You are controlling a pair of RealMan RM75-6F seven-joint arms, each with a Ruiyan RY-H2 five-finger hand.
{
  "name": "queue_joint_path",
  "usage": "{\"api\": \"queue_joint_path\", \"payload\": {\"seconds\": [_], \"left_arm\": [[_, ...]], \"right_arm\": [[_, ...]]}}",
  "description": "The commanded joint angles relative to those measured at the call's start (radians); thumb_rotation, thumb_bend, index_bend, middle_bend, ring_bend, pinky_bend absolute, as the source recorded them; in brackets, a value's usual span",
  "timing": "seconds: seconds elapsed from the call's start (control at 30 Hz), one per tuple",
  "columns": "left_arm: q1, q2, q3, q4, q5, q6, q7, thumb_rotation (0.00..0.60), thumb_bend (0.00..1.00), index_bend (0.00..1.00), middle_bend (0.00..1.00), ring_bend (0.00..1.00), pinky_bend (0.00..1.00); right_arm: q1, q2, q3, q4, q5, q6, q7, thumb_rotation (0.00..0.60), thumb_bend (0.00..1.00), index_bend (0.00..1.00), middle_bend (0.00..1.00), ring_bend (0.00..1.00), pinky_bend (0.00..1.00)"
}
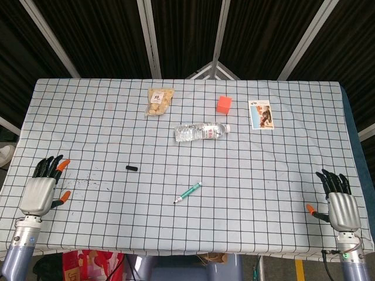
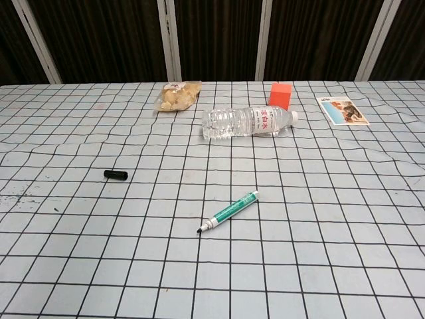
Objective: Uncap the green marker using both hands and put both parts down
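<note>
A slim green plastic marker (image 1: 188, 192) lies uncapped below centre frame on the bench's (image 1: 281, 146) checked cloth, long axis diagonal, dark tip toward lower left. Its small black cylindrical cap (image 1: 132, 168) lies apart, further left. At the bottom corners, the left hand (image 1: 40, 189) and right hand (image 1: 340, 205) rest released, fingers spread, holding nothing.

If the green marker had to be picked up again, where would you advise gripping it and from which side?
Grip the green marker mid-barrel, coming straight down from above. It lies flat and diagonal on the table, bare tip toward the robot, with open cloth on both sides, so the fingers should probably close across its width and stay off the tip.
</note>
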Motion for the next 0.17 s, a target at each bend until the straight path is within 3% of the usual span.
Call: {"api": "queue_joint_path", "payload": {"seconds": [0.03,0.17], "left_arm": [[0.005,0.004,-0.004,-0.004,0.001,-0.001,0.003,0.6,0.38,0.14,0.04,0.0,0.0],[0.011,0.012,-0.011,-0.012,0.004,0.001,0.009,0.6,0.38,0.14,0.04,0.0,0.0]], "right_arm": [[0.008,-0.001,0.005,-0.014,-0.005,-0.015,-0.021,0.6,0.2,0.14,0.12,0.11,0.0],[0.014,-0.004,0.01,-0.029,-0.003,-0.033,-0.049,0.6,0.2,0.14,0.12,0.11,0.0]]}}
